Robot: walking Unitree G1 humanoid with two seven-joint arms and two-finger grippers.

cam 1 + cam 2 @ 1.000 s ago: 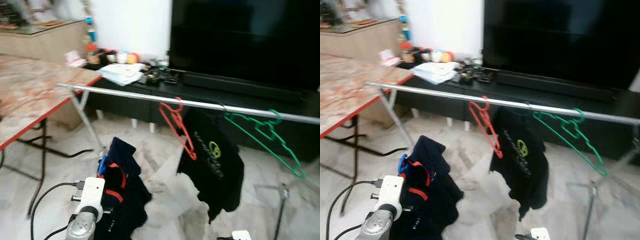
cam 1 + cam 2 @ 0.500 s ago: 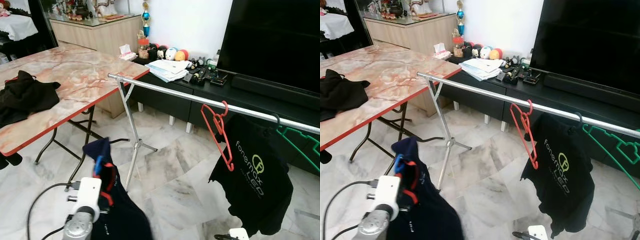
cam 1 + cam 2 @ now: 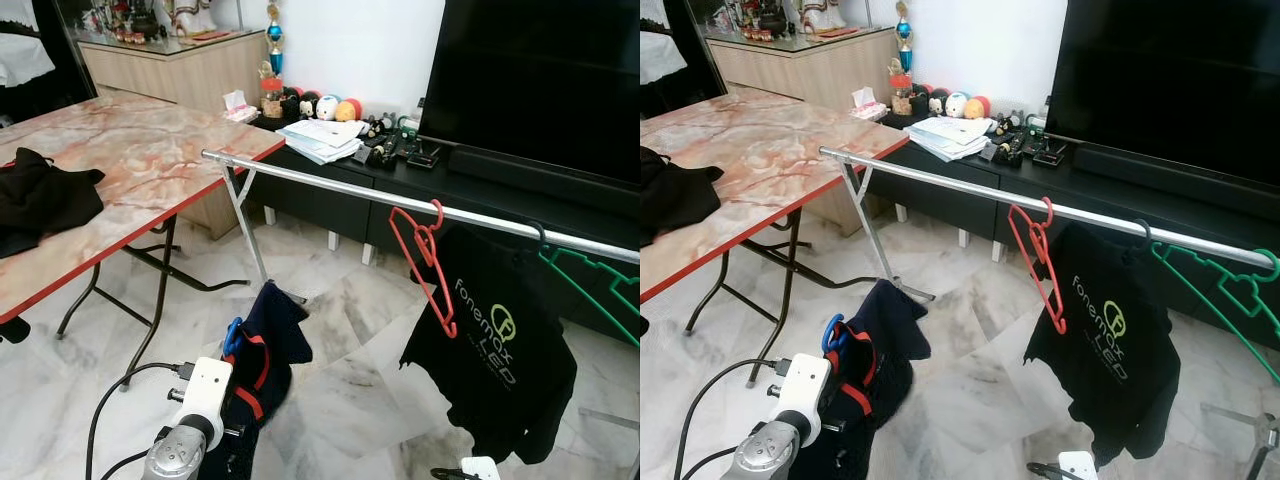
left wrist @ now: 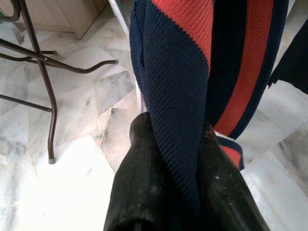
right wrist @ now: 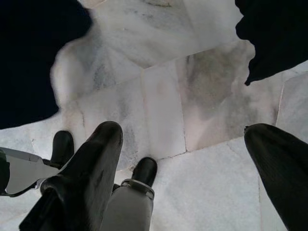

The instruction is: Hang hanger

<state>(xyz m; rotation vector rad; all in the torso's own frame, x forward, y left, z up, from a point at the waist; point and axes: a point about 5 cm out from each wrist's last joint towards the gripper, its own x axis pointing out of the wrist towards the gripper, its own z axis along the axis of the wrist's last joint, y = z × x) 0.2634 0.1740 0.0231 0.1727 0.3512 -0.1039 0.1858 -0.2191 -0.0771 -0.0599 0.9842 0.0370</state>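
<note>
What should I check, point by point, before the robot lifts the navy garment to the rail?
1. Left gripper shut on the navy garment: ok.
2. Blue hanger hook free of cloth: cannot tell.
3. Rail has bare space left of the red hanger: ok.
4. Garment below rail height, needs raising: not ok.
5. Right gripper open over the floor, holding nothing: ok.
</note>
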